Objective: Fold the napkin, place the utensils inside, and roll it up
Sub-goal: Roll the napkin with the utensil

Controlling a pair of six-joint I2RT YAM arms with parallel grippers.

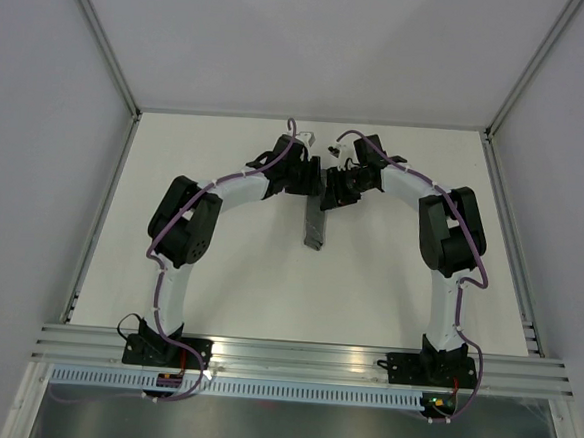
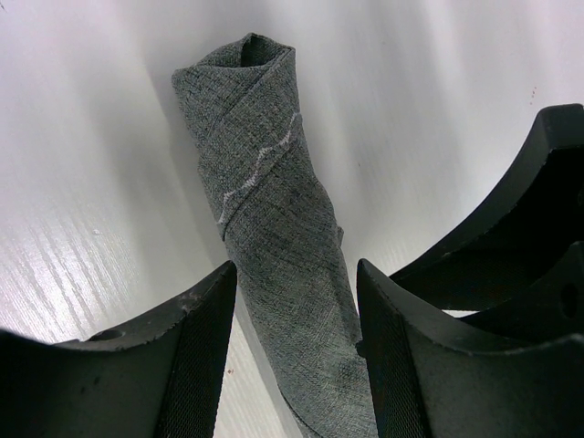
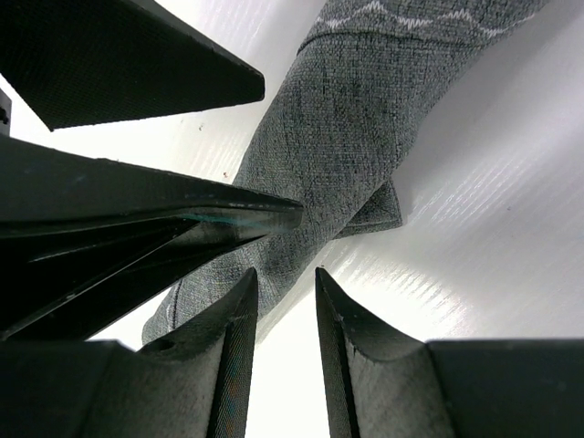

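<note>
The napkin [image 1: 315,226] lies on the white table as a tight dark grey roll, its pale stitching spiralling across it [image 2: 274,210]. The utensils are out of view. My left gripper [image 1: 313,183] is at the roll's far end. In the left wrist view its jaws [image 2: 297,269] stand open astride the roll, with a sliver of table showing beside the left finger. My right gripper [image 1: 334,192] is close on the other side. Its jaws [image 3: 285,272] are open with the roll's edge and some table between them, and the napkin [image 3: 347,119] lies just beside its left fingertip.
The two grippers are crowded together: the left one's black fingers [image 3: 137,55] fill the upper left of the right wrist view. White table [image 1: 217,294] surrounds the roll, bounded by grey walls and a metal rail [image 1: 302,355] at the near edge.
</note>
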